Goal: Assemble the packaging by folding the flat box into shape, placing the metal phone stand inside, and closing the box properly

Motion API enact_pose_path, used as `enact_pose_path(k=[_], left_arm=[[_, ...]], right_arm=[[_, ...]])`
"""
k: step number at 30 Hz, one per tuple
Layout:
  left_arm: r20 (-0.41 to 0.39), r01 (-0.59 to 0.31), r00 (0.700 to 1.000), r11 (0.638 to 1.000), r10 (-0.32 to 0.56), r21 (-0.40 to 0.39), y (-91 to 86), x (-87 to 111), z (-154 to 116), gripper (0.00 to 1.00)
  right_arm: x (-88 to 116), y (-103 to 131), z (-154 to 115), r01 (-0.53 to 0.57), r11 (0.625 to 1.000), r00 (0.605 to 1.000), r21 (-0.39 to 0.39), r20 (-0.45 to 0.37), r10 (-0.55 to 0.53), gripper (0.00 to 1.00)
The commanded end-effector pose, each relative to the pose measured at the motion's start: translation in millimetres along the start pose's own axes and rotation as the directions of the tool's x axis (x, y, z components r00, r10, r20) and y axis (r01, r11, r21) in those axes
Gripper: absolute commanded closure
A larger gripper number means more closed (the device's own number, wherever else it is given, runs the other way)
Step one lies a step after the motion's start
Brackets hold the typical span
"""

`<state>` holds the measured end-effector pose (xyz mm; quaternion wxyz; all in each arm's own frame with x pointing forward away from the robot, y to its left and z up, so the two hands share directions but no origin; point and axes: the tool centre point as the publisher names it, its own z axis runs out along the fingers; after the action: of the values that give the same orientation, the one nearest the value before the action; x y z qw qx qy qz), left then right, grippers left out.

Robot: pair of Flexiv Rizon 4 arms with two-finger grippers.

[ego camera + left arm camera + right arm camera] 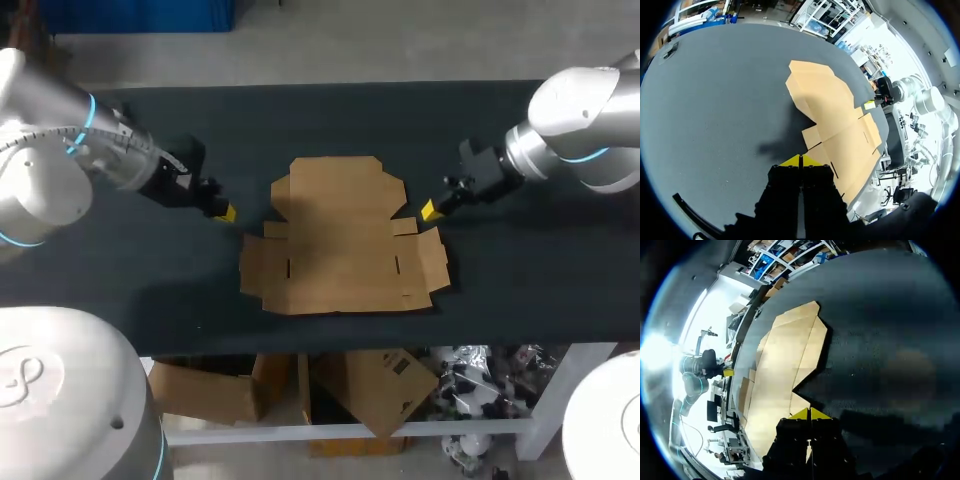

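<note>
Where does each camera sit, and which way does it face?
Head view: above, behind the robot, looking down at the flat box; left gripper and right gripper show.
Left wrist view: on that wrist, facing the box past the left gripper.
Right wrist view: likewise, past the right gripper.
Both wrist views share the box and each other's gripper.

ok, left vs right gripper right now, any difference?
The left gripper faces the flat box from its left side, the right gripper from its right. The left gripper shows more bare table before the cardboard than the right gripper, which sits close by a side tab. Shared: both have fingers shut, empty, aimed at the box.
</note>
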<state>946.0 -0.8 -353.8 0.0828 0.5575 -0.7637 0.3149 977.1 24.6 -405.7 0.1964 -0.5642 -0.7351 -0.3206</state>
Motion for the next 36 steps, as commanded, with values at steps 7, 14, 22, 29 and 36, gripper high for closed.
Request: enact_pose_path(k=[7, 14, 22, 29, 36], left_arm=[[-0.039, 0.016, 0.999, 1.000, -0.016, -0.002, -8.1, -9.0, 22, 1.00], [-0.047, 0.059, 0.997, 0.998, -0.061, -0.039, -10.5, -7.7, 32, 1.00], [-0.047, 0.059, 0.997, 0.998, -0.061, -0.039, -10.5, -7.7, 32, 1.00], [-0.047, 0.059, 0.997, 0.998, -0.061, -0.039, -10.5, -7.7, 32, 1.00], [-0.045, 0.070, 0.996, 0.997, -0.072, -0.044, -10.0, -12.4, 39, 1.00]], right_arm=[[-4, -3, 4, -0.023, 0.999, 1.000, -0.022, -0.012, 0.023, 1.00], [-8, -7, 3, -0.072, 0.995, 0.997, -0.066, -0.017, 0.071, 1.00], [-10, -8, 0, -0.082, 0.994, 0.997, -0.076, -0.020, 0.081, 1.00], [-10, -8, 0, -0.082, 0.994, 0.997, -0.076, -0.020, 0.081, 1.00], [-13, -7, 6, -0.085, 0.995, 0.996, -0.057, -0.026, 0.084, 1.00]])
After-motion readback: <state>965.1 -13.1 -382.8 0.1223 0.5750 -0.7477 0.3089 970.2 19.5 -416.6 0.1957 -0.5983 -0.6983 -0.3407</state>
